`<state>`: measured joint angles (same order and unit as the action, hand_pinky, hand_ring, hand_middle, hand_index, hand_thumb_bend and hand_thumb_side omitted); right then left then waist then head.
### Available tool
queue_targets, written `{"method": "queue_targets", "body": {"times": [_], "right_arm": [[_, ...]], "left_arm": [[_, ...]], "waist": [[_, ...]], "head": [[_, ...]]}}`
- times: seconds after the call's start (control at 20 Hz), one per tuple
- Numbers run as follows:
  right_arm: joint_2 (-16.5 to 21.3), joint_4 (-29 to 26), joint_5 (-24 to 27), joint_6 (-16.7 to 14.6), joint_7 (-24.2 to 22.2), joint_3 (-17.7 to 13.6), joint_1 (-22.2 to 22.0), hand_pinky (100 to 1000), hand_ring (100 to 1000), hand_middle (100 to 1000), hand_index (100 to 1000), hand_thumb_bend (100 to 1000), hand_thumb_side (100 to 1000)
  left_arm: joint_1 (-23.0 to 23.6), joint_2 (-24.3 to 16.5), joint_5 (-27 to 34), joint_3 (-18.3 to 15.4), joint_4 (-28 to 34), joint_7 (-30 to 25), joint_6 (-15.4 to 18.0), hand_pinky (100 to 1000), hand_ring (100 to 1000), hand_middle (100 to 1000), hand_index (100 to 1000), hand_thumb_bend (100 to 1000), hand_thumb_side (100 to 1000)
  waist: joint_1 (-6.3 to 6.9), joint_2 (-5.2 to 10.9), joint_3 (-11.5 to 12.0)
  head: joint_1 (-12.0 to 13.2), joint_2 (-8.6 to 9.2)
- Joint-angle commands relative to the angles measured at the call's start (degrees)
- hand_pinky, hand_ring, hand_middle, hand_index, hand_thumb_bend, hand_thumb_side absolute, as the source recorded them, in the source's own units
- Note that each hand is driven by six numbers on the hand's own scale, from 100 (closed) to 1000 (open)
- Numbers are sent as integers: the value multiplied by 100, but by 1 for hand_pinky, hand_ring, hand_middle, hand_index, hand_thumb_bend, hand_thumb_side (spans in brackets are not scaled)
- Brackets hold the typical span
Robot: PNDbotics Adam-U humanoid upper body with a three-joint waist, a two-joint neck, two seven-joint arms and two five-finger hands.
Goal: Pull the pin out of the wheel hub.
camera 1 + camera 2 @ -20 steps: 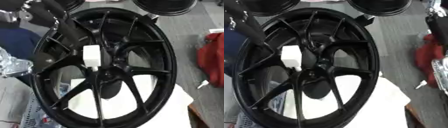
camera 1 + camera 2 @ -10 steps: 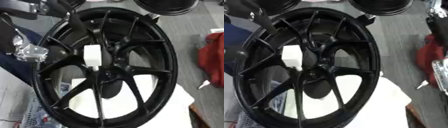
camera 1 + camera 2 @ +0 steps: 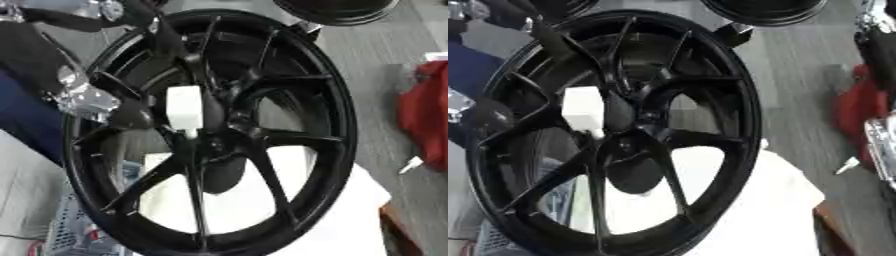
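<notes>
Evidently the pull has not begun: no fingers are on the pin (image 3: 185, 110), and from these views I cannot tell whether the left hand's fingers are spread or curled, since the black and silver parts of the left hand (image 3: 87, 102) blur into the dark spokes. What shows of that hand sits just left of the pin, over the wheel's left spokes, with the arm (image 3: 61, 12) running up and away toward the wheel's upper left rim. It appears near the pin but apart from it; contact is not visible. The pin itself reads as a white, blocky piece standing just above the wheel hub (image 3: 623, 145), with a thinner white stub at its lower end pointing down into the hub region, so it looks seated. The wheel (image 3: 337, 100) is black, multi-spoked, tilted, and fills most of the view; its lower half lies over a white surface (image 3: 754, 205). The right hand shows in part at the right edge of the right eye view. To the right of the wheel, well apart from it, is a red object (image 3: 424, 115); above the wheel's top rim are parts of other dark rims (image 3: 763, 10). Judgement on progress: approach stage only. Remaining: close the left hand on the white block, draw it clear of the hub, and carry it away. Nothing of the extraction itself looks done.
</notes>
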<state>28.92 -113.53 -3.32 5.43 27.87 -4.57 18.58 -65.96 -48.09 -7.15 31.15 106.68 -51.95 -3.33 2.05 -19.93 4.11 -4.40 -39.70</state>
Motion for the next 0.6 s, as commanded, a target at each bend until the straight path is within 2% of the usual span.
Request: {"method": "queue_targets", "body": {"times": [0.05,0.4,0.6], "right_arm": [[58,-107,45,-25,21,-21,37,790,709,651,845,100,536],[21,-107,66,-47,22,-18,45,791,707,650,845,100,537],[4,-107,80,-59,32,-22,46,791,706,649,846,100,537]], "left_arm": [[-172,40,-189,56,-103,-1,-159,952,861,781,933,587,831],[-250,300,-840,108,-452,1,-558,931,853,770,912,542,809],[-222,368,-1054,146,-539,0,-710,930,855,770,908,550,813]], "waist": [[1,89,-14],[1,70,-37],[7,53,-47]], "head": [[39,-26],[93,-62],[111,-105]]}}
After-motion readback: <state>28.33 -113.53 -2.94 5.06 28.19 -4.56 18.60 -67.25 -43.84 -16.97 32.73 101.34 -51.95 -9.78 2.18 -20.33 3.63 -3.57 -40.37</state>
